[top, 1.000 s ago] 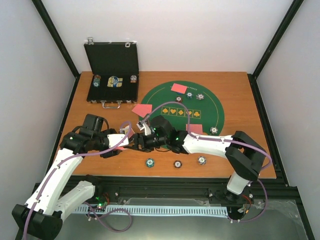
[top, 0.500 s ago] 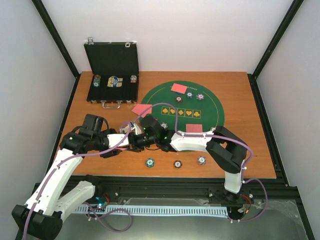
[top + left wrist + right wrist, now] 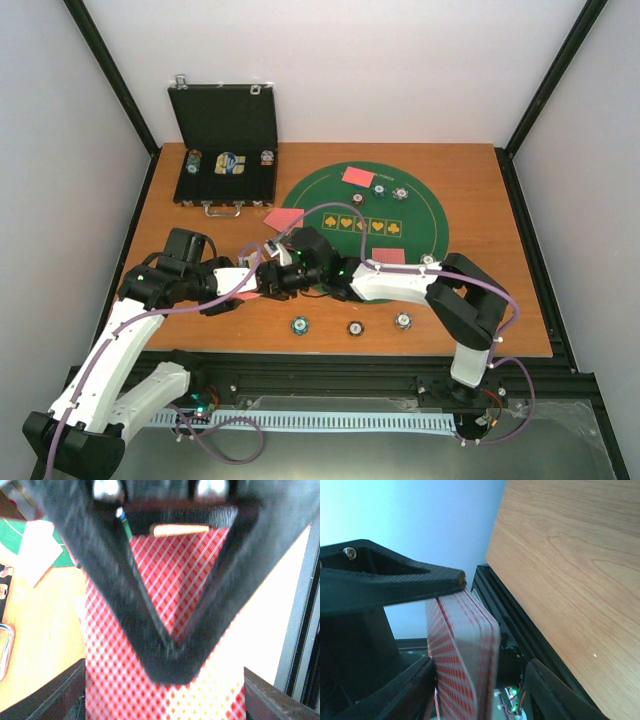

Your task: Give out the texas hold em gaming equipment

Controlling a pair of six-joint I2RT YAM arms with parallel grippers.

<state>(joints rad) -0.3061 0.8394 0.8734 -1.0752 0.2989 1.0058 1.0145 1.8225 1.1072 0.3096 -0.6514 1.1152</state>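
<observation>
My left gripper (image 3: 247, 289) is shut on a deck of red-backed cards (image 3: 245, 295), held above the table's near left. In the left wrist view my right gripper forms a V (image 3: 172, 655) over the deck (image 3: 130, 680). My right gripper (image 3: 268, 283) is open, and its jaws stand on either side of the deck (image 3: 457, 650), with a gap showing on one side (image 3: 480, 685). The left gripper's finger (image 3: 395, 575) presses on the deck's top. Three striped chips (image 3: 299, 325) (image 3: 355, 327) (image 3: 403, 321) lie near the front edge.
The green felt mat (image 3: 420, 215) carries single cards (image 3: 358, 177) (image 3: 389, 257) and a few chips (image 3: 379, 191). Another card (image 3: 284, 219) lies at its left edge. The open black case (image 3: 225, 130) at the back left holds chips (image 3: 193, 162).
My right arm has reached further left, bringing its open gripper round the deck held by the left gripper. The card on the mat's near edge is now uncovered. The left arm has stayed still.
</observation>
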